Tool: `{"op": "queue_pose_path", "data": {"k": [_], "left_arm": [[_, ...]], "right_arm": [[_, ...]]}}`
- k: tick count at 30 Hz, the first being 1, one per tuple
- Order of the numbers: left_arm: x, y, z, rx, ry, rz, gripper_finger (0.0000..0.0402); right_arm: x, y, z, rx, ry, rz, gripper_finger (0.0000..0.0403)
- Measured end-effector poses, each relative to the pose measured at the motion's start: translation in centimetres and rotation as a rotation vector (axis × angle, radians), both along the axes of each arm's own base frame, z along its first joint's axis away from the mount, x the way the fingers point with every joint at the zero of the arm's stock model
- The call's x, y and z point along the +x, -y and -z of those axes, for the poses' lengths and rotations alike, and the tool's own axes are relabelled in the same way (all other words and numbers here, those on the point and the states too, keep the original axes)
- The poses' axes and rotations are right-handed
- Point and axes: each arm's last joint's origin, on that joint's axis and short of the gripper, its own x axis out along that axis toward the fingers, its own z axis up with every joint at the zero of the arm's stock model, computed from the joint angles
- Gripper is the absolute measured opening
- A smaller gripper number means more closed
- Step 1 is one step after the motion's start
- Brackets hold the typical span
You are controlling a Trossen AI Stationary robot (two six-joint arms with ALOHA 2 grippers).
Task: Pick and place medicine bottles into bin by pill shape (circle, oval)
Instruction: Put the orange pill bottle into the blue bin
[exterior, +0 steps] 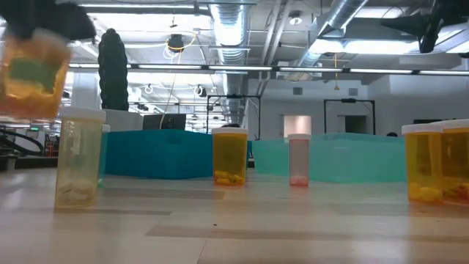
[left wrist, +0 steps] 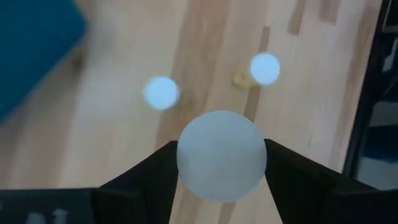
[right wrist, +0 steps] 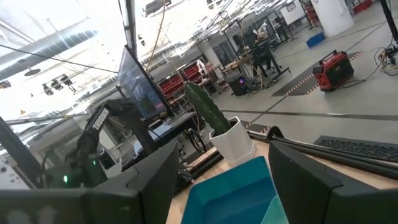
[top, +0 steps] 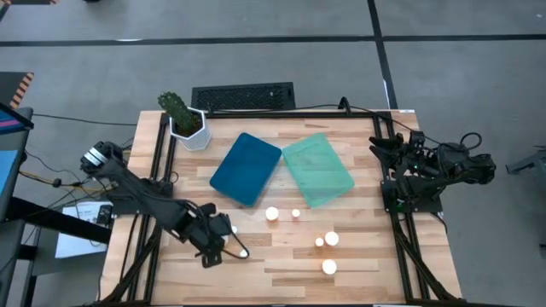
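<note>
My left gripper (top: 232, 247) is near the table's front left, shut on a medicine bottle with a white cap (left wrist: 222, 155) and amber body (exterior: 33, 73), held above the table. Several other white-capped bottles stand upright on the wood: two (top: 272, 214) (top: 296, 213) in front of the trays and five (top: 332, 239) (top: 320, 242) (top: 329, 267) nearer the front. The dark blue tray (top: 246, 168) and the mint green tray (top: 317, 169) lie side by side at the far middle. My right gripper (right wrist: 230, 180) is open and empty, waiting at the table's right edge (top: 377, 147). My left gripper pinches the bottle between its two fingers (left wrist: 155, 174), one on each side of the bottle at its top, by the cap's rim (left wrist: 183, 168). The fingers come from above. The bottle hangs below them, lifted clear of the table (exterior: 33, 81).
A white hexagonal pot with a cactus (top: 183, 119) stands at the far left corner. A black keyboard-like grille (top: 243, 96) lies behind the table's far edge. Bare wood lies between the trays and my left gripper. A pale bottle (exterior: 79, 158) stands near the low camera.
</note>
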Motion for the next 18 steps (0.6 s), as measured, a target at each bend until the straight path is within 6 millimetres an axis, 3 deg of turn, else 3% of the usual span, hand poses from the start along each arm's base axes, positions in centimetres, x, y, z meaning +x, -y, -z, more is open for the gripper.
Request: {"op": "queue_pose_path", "data": {"k": [4, 10, 14, 18], "left_arm": [[-0.5, -2.1, -4.0, 0.042, 0.062, -0.079, 0.0226], [0.4, -6.7, -8.5, 0.172, 0.201, -0.174, 0.0206], [1.9, -10.7, -9.6, 0.252, 0.22, -0.204, 0.0205], [3.3, -14.9, -9.1, 0.33, 0.18, -0.235, 0.022]], "right_arm": [[0.0, 0.0, 0.0, 0.0, 0.0, 0.0, 0.026], [0.0, 0.0, 0.0, 0.0, 0.0, 0.0, 0.026], [0.0, 0.0, 0.0, 0.0, 0.0, 0.0, 0.026], [0.0, 0.0, 0.0, 0.0, 0.0, 0.0, 0.026]]}}
